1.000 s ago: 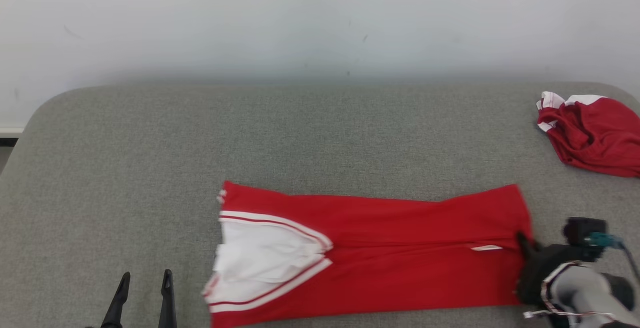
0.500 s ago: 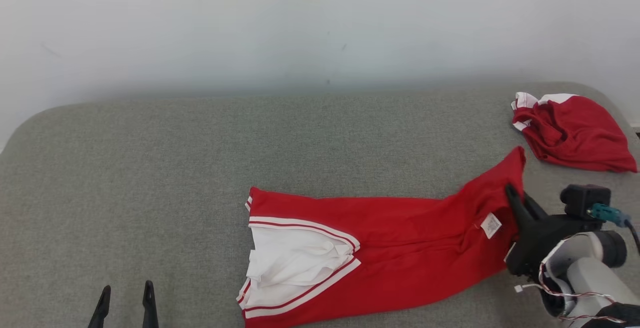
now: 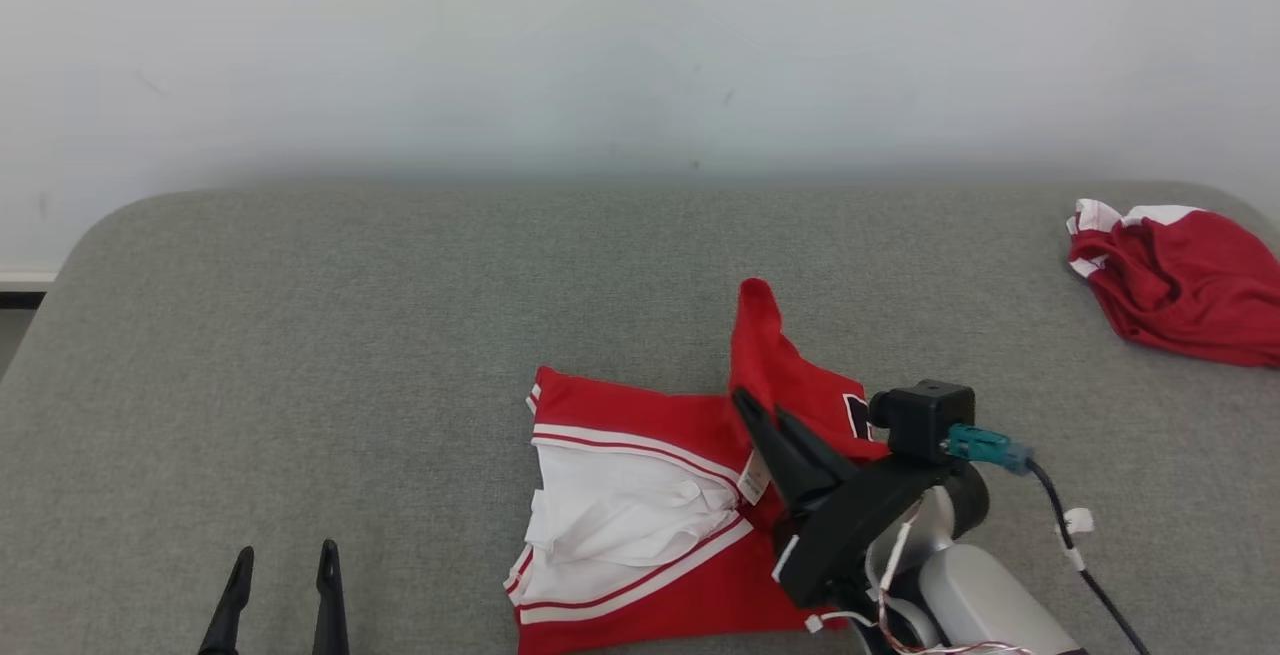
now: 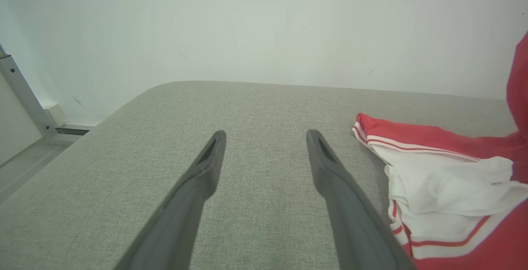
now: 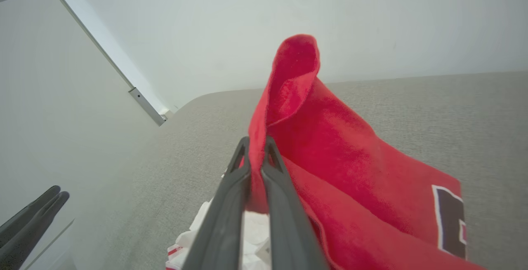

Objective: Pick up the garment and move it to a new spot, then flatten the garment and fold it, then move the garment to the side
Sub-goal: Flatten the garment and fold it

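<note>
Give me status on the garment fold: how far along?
Done: the garment has its left half flat on the grey table, so pickup and flattening look finished. In hand: the right tool is shut on one red end, raised above the flat half, mid-fold. The left tool hangs open, off the cloth. Left: lay the fold down, then move it aside.

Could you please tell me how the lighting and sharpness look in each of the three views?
Head view: even, diffuse light, no glare, the table edge fading hazily into the wall. Left wrist view: wide-angle stretch enlarges the left gripper, table weave crisp. Right wrist view: the garment fold in the right gripper looks slightly soft.
</note>
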